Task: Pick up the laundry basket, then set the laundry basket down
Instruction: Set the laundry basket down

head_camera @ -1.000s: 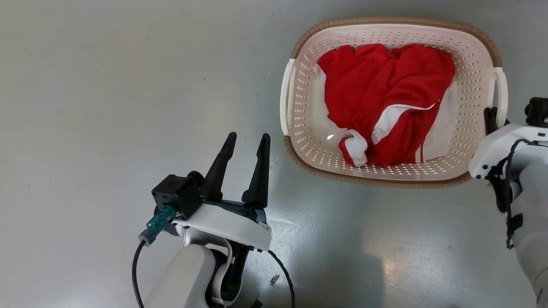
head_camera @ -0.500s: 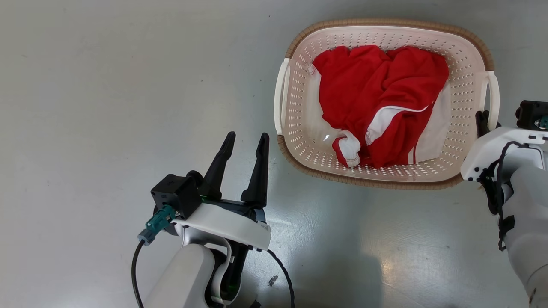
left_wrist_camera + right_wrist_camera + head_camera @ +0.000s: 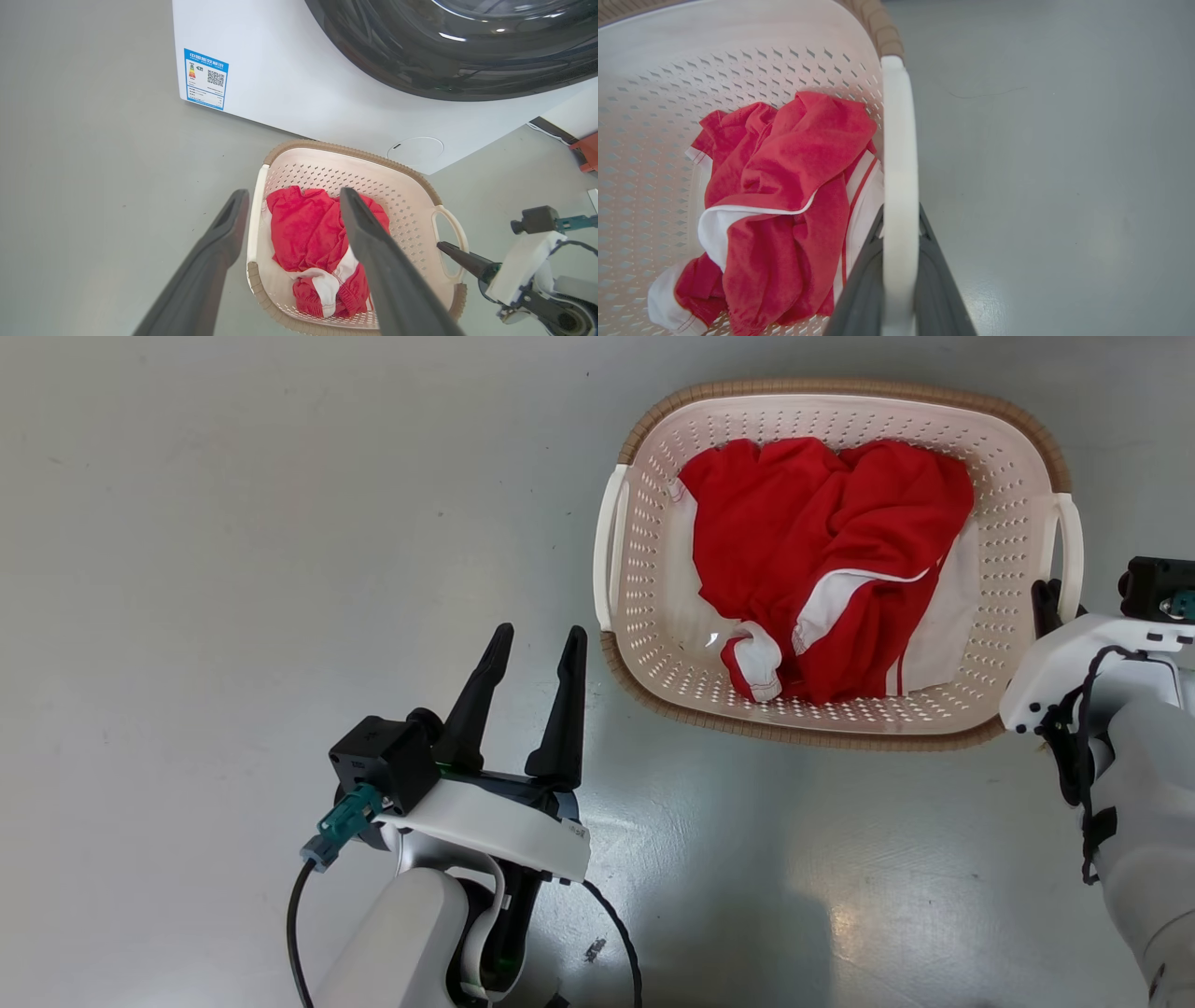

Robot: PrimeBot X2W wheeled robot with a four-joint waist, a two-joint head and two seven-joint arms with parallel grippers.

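Jaws spread wide and gripping nothing, the left gripper (image 3: 541, 635) is hovering over the grey floor (image 3: 233, 523). Its two dark fingers are pointing up the head view toward the near left corner of the laundry basket (image 3: 653, 569), near it but not touching it. A black cable (image 3: 297, 915) is looping down from that wrist.

Just right of those fingers, the basket is sitting in the upper right part of the head view, its long side running across the picture and its brown rim (image 3: 822, 735) facing the robot. Whether its base is resting on the floor or hanging just off it, I cannot tell. Its left handle (image 3: 605, 551) is standing free. A crumpled red and white garment (image 3: 822, 551) is lying inside, covering most of the bottom. In the left wrist view a white washing machine (image 3: 289, 79) is standing just behind the basket, with a dark round door (image 3: 467, 46) and a blue label (image 3: 205, 79) on its front.

At the far right, the right gripper (image 3: 901, 212) is pinching the basket's right handle (image 3: 900, 163). The right wrist view is showing one dark finger lying on the inner side of the white bar and the other on the outer side, both pressed against it near its lower end. In the head view the pale wrist is hiding most of those fingers.
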